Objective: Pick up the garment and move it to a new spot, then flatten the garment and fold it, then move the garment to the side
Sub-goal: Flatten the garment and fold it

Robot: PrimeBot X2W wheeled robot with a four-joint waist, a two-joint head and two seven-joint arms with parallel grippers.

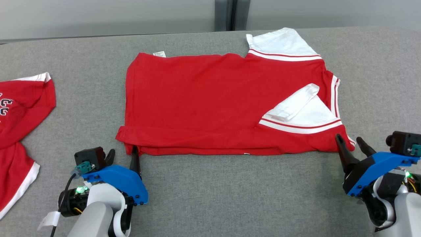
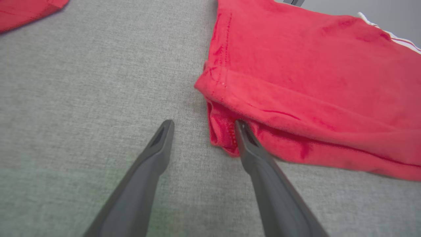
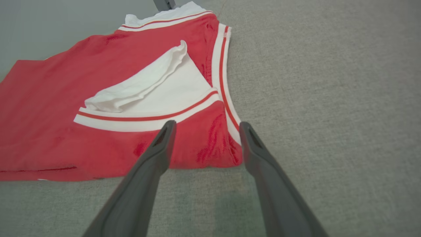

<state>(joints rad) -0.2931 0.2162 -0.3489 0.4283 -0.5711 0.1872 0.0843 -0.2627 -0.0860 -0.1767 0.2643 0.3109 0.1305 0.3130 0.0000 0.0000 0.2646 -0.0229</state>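
Grey fabric tabletop (image 1: 210,197) under the folded red garment (image 1: 204,98) — pale wall (image 1: 98,16) behind — both arms' jaws apart.

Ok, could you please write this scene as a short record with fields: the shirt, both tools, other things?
surface: grey table
shirt: red shirt, folded, lying flat in the middle, white sleeve on top
left tool: open, at the shirt's near left corner
right tool: open, at the shirt's near right corner
held: nothing
other: second red garment on the table's left side
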